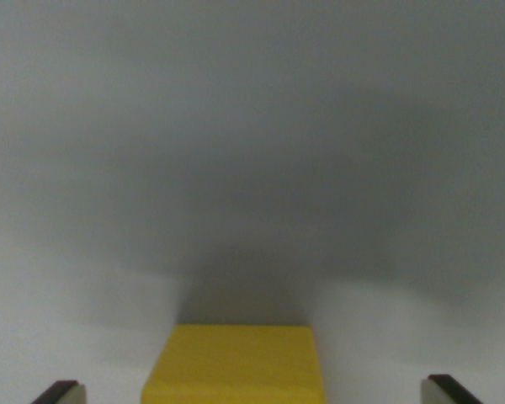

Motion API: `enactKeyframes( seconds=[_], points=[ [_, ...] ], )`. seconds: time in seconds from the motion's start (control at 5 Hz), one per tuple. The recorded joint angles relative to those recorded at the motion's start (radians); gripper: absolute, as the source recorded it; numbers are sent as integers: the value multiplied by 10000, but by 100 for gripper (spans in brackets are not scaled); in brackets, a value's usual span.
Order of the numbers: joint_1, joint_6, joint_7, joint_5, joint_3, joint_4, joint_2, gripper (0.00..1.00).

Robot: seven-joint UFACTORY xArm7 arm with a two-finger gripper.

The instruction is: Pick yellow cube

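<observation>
The yellow cube (236,364) sits on a plain grey surface at the bottom middle of the wrist view, its lower part cut off by the frame edge. My gripper (252,392) is open: one dark fingertip (61,392) shows at the bottom left and the other at the bottom right, each well clear of the cube's sides. The cube lies between the two tips, a little closer to the left one. Nothing is held.
The grey surface (252,151) fills the rest of the view, blurred, with a soft shadow just beyond the cube.
</observation>
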Motion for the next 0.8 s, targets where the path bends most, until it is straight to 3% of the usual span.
enactKeyframes(
  seconds=[0.2,0.8],
  points=[
    [38,-196,38,0,30,-141,96,0],
    [68,-347,67,0,53,-249,169,0]
  ],
)
